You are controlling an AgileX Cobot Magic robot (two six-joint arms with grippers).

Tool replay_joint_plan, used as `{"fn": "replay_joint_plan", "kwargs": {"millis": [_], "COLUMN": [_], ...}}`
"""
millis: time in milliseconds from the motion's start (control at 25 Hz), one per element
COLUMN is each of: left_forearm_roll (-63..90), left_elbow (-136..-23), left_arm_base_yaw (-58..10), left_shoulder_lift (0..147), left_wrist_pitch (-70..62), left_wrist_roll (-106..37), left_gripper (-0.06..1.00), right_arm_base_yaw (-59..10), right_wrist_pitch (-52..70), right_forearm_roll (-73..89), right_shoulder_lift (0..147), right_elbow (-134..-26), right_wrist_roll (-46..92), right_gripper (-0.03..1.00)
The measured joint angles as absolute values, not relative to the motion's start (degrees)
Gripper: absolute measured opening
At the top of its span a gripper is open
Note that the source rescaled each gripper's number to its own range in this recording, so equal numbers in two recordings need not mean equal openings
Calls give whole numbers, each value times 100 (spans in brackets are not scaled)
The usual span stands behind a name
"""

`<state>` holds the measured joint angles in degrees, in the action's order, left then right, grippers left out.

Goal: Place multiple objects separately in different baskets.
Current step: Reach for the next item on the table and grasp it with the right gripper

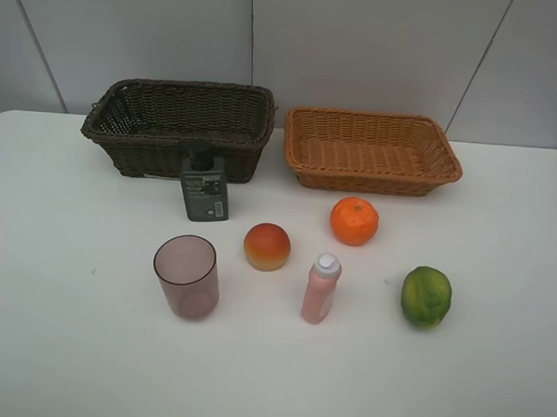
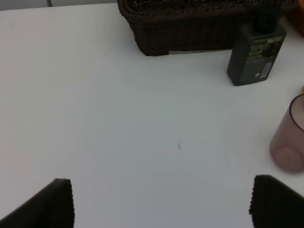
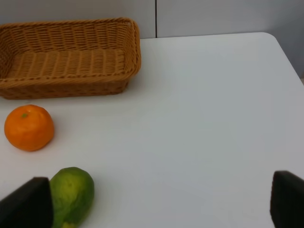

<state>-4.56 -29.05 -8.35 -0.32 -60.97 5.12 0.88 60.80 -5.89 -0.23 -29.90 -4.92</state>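
On the white table stand a dark green pump bottle, a mauve cup and a pink white-capped bottle. Among them lie a red-yellow fruit, an orange and a bumpy green citrus. Behind them sit the dark brown basket and the light orange-brown basket, both empty. Neither arm shows in the high view. My left gripper is open over bare table, short of the cup and pump bottle. My right gripper is open, with the green citrus beside one finger.
The pump bottle stands a little in front of the dark basket. The orange lies just in front of the light basket. Grey wall panels rise behind the table's far edge.
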Motion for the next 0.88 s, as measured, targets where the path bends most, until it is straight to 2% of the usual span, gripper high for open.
{"fn": "replay_joint_plan", "kwargs": {"millis": [880], "left_forearm_roll": [-456], "left_elbow": [-2905], "left_arm_base_yaw": [-835], "left_shoulder_lift": [-32], "left_wrist_pitch": [-6097], "left_wrist_roll": [512], "left_gripper": [96], "right_arm_base_yaw": [88], "right_wrist_pitch": [6080], "right_forearm_roll": [-589], "right_shoulder_lift": [-23], "right_elbow": [-2990], "right_wrist_roll": [-492], "right_gripper": [98]}}
